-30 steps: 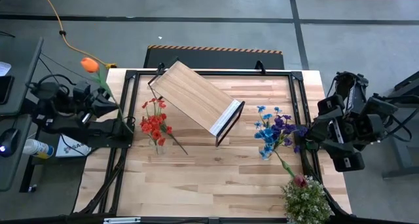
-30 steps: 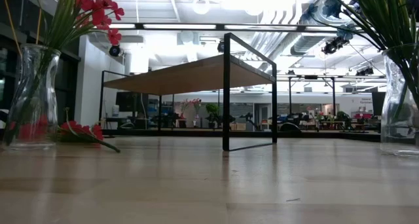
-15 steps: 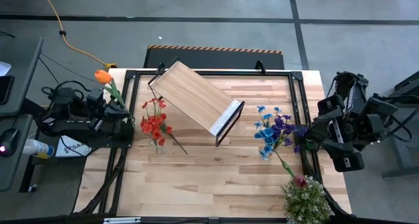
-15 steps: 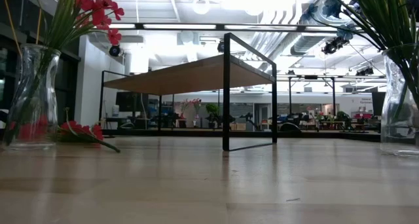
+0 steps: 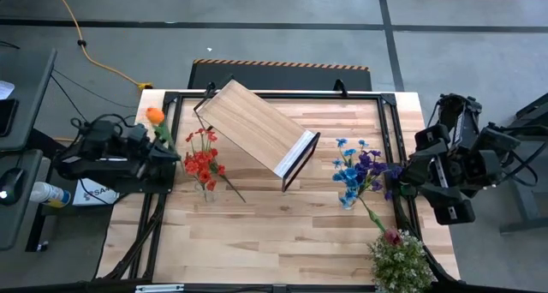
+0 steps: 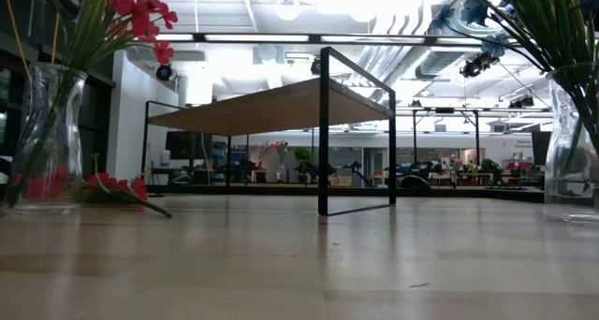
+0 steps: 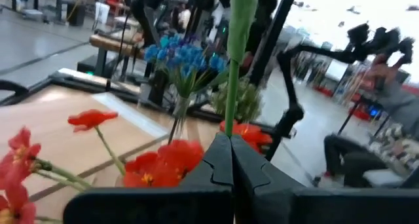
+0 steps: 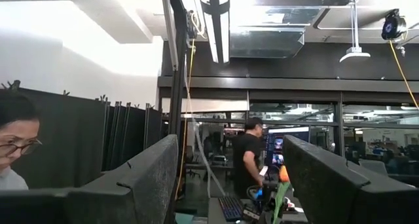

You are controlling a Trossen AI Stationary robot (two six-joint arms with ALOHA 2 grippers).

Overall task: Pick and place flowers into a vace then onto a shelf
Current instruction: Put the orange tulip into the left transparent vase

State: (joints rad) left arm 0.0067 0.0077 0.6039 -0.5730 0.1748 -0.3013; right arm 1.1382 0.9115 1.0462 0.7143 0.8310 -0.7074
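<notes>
At the left edge of the pale wooden worktop [image 5: 282, 224]: left end effector [image 5: 168, 152] clamped tight on the green stem of a long-stemmed orange tulip [image 5: 154, 116], bloom up and outboard, just beside the clear glass vase of red sprays [image 5: 204, 166]. From the left wrist view, dark fingers [image 7: 219, 160] pressed together around that stem [image 7: 234, 86], red blossoms [image 7: 163, 164] directly beyond and below.

Near the vase's foot, one loose red spray [image 6: 117, 187] lying flat on the worktop. Mid-worktop, set askew: light wood rectangular shelf with thin black metal frame [image 5: 257, 130], nothing on it. Toward the right side, a second clear vase holding blue and purple blooms [image 5: 355, 175]; a dark pink rose [image 5: 392, 236] on the worktop close to a bushy green plant with tiny whitish blossoms [image 5: 401, 263].

Off the right edge, right end effector [image 5: 402, 183] parked, fingers [image 8: 147, 178] spread wide, gripping nothing.

Step in hand, by appearances: carrying the tulip over for insertion into the red-spray vase. Next move likely calls for bringing the stem's lower end above the vase mouth, keeping it near upright, lowering past the crowded red heads, then letting go. Shelf placement not yet begun.
</notes>
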